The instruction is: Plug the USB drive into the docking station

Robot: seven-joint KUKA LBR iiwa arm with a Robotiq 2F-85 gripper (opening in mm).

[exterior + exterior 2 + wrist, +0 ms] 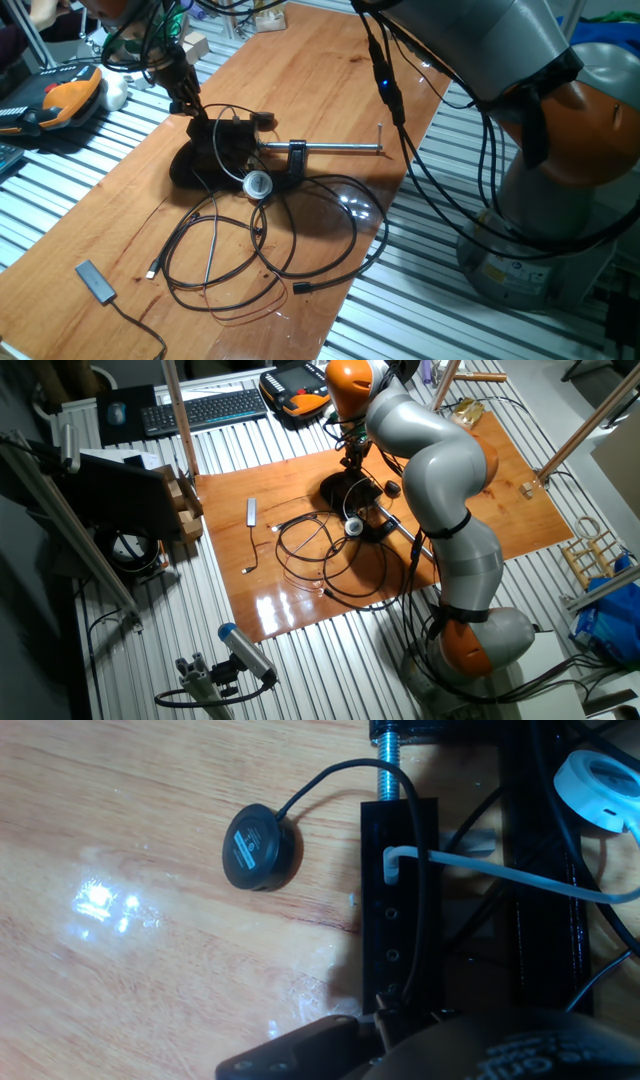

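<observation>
USB drive (383, 1005) — tiny black stub at near end of docking station (400, 900), touching its port face, right at gripper (385, 1025) tip. Docking station: narrow black box on wooden table (150, 920), white plug (392, 863) and black cable in ports. Gripper — fingers close together around drive; exact grip hard to tell. Round black puck (260, 846) just left. G-clamp (300, 155) with steel screw beside. Cable loops (260, 240), flat dongle (95, 281) well apart.

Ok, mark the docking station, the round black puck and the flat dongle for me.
docking station (400, 910), hand view, on its port face.
round black puck (260, 847), hand view, on its top label.
flat dongle (95, 281), one fixed view, mid-body.
</observation>
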